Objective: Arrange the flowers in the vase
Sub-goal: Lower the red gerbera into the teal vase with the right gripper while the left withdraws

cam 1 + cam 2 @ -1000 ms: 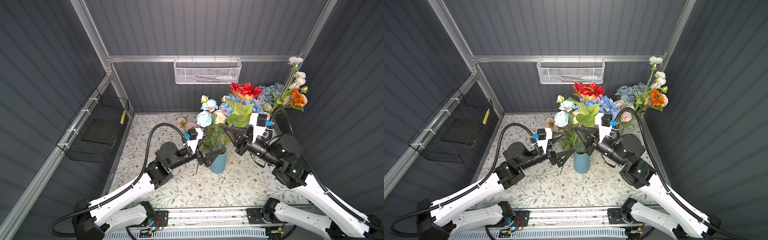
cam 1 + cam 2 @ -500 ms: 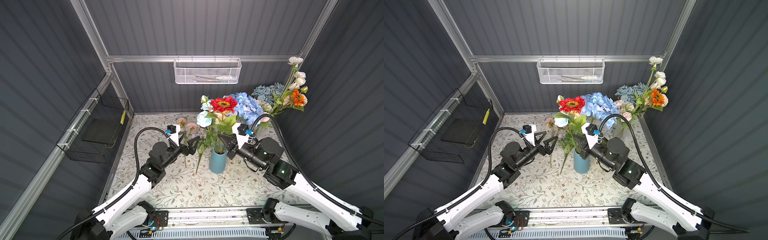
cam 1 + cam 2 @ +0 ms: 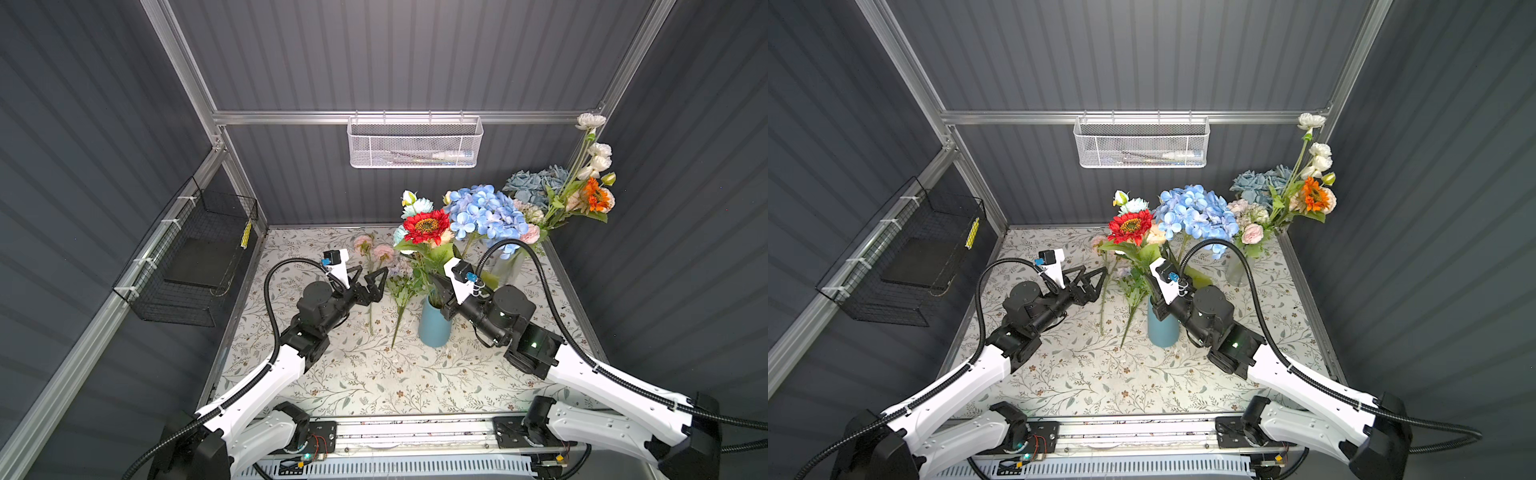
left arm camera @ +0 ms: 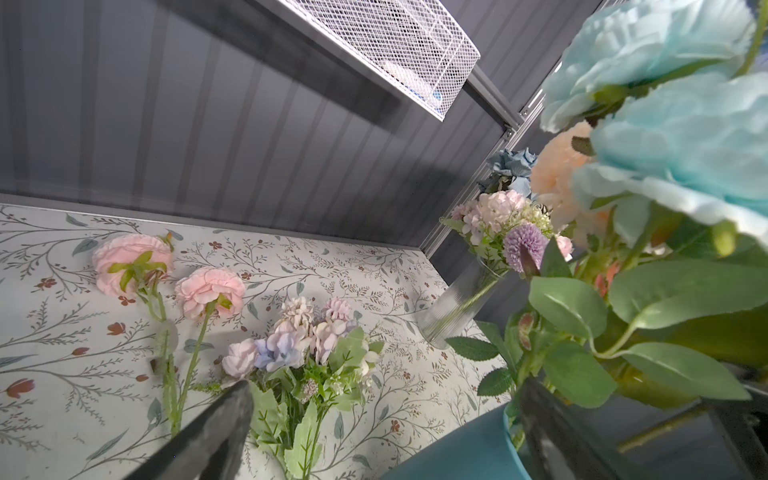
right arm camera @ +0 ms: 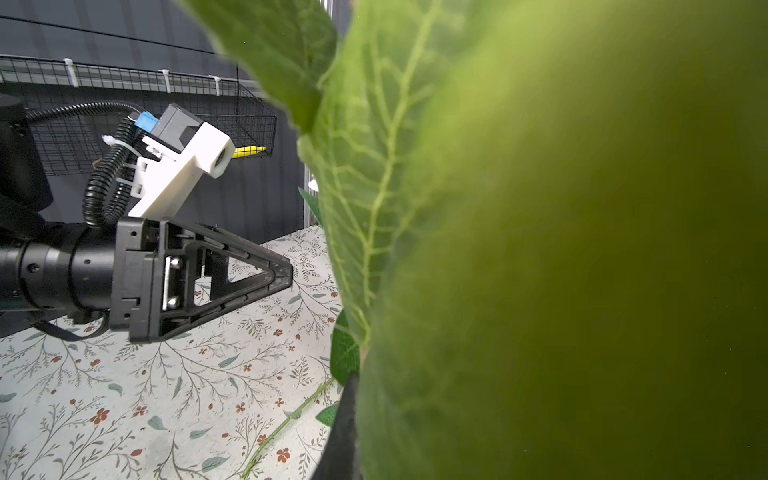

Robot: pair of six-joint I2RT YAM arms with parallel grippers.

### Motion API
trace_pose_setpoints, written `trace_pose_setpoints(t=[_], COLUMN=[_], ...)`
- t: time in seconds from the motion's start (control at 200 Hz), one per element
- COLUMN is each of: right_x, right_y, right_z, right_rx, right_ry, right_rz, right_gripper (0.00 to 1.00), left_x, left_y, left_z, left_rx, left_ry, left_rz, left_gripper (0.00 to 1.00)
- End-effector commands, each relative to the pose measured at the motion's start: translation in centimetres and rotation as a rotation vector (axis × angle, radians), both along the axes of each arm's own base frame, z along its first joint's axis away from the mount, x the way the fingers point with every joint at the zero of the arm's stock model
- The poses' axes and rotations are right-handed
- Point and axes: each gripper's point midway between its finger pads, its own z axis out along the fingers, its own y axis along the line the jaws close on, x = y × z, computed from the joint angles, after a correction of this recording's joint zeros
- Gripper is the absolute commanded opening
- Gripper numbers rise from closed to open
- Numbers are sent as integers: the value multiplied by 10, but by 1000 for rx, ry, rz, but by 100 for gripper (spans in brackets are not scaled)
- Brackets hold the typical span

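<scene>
The blue vase (image 3: pixel 434 330) (image 3: pixel 1163 328) stands mid-table with flowers in it, among them a red bloom (image 3: pixel 427 225) and a blue hydrangea (image 3: pixel 486 216). My right gripper (image 3: pixel 437 286) (image 3: pixel 1158 297) sits at the vase mouth among the stems, shut on a flower stem. A big green leaf (image 5: pixel 540 249) fills its wrist view and hides the grip. My left gripper (image 3: pixel 374 273) (image 3: pixel 1094 272) (image 4: pixel 384 384) (image 5: pixel 286 274) hangs open and empty left of the vase. Below it, pink flowers (image 4: pixel 133 257) and a lilac bunch (image 4: pixel 291 336) (image 3: pixel 401 274) lie on the table.
A glass vase (image 3: pixel 511 266) (image 4: pixel 457 307) with more blossoms stands at the back right, and a tall white and orange spray (image 3: pixel 590 183) leans in that corner. A white mesh basket (image 3: pixel 415 143) hangs on the back wall. A black wire basket (image 3: pixel 195 266) hangs on the left wall.
My right gripper has come down and left with its spray, bringing the red blossom low over the vase. My left gripper has drawn back left from the vase, still open.
</scene>
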Motion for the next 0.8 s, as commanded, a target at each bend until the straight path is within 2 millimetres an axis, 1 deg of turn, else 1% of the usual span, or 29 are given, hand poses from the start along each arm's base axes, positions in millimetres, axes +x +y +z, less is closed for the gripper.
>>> trace_pose_setpoints(t=[0.0, 0.27, 0.44, 0.555, 0.645, 0.715, 0.795], right_x=[6, 10, 10, 9, 9, 8, 8], right_y=[-4, -13, -16, -16, -16, -18, -19], right_z=[0, -36, -62, -72, -77, -81, -85], right_rx=[53, 62, 43, 27, 12, -3, -21], right_ry=[-17, 59, 122, 157, 169, 178, 190], right_rz=[-49, -100, -115, -115, -118, -122, -124], right_gripper=[0, 0, 0, 2, 3, 4, 6], left_x=[-4, -8, -10, -10, -9, -7, -2], left_y=[-11, -20, -30, -35, -36, -34, -27], left_z=[9, 4, 3, 3, 1, -1, -9], left_rx=[-26, -29, -60, -80, -84, -80, -62], left_ry=[-29, -16, -1, 5, 9, 12, 40], left_rz=[-68, -128, -186, -210, -211, -195, -139], left_gripper=[99, 99, 99, 99, 99, 99, 99])
